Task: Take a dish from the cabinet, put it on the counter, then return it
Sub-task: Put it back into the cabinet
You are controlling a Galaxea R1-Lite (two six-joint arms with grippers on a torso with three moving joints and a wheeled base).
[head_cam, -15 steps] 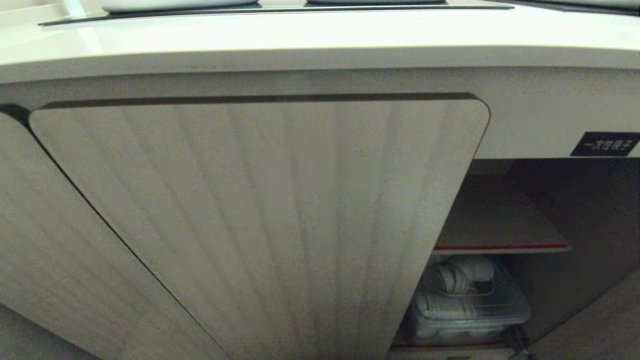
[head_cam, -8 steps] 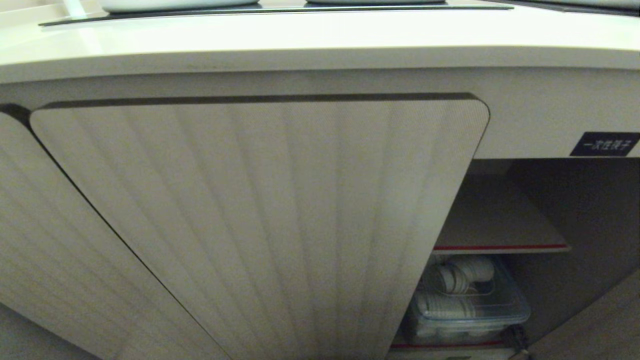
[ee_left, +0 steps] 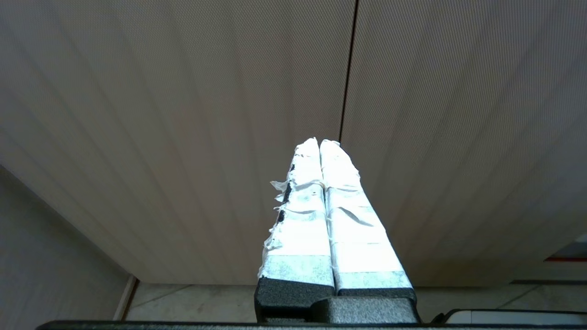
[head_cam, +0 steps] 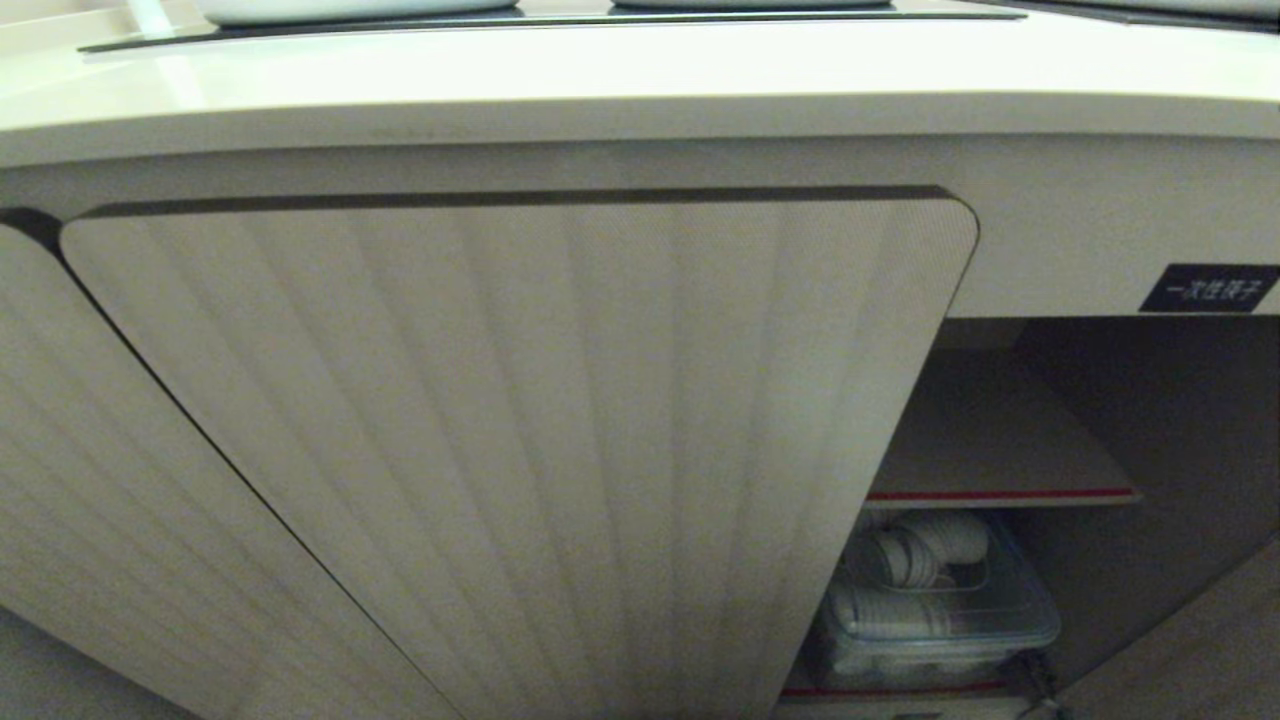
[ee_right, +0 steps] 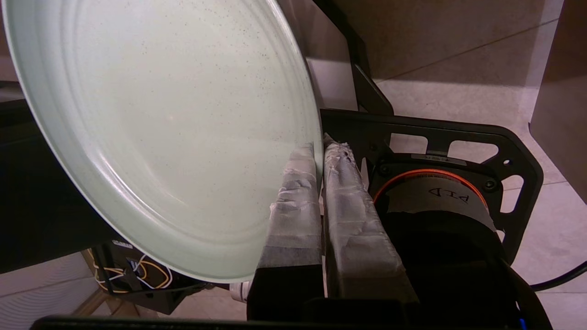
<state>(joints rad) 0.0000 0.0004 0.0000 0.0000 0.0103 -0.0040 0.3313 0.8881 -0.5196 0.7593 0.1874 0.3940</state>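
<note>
You see the dish in pale mint green, plain, with very fine dark specks on its surface. The tape on the right gripper fingers is greyish white, and on the left gripper bright white (its base is black). The cabinet door is light beige with vertical ribs. Its label is black with white characters. The shelf edge carries a red stripe. The counter is cream, with a glossy black cooktop panel set in it. Behind the right gripper, an orange ring goes around a black part.
</note>
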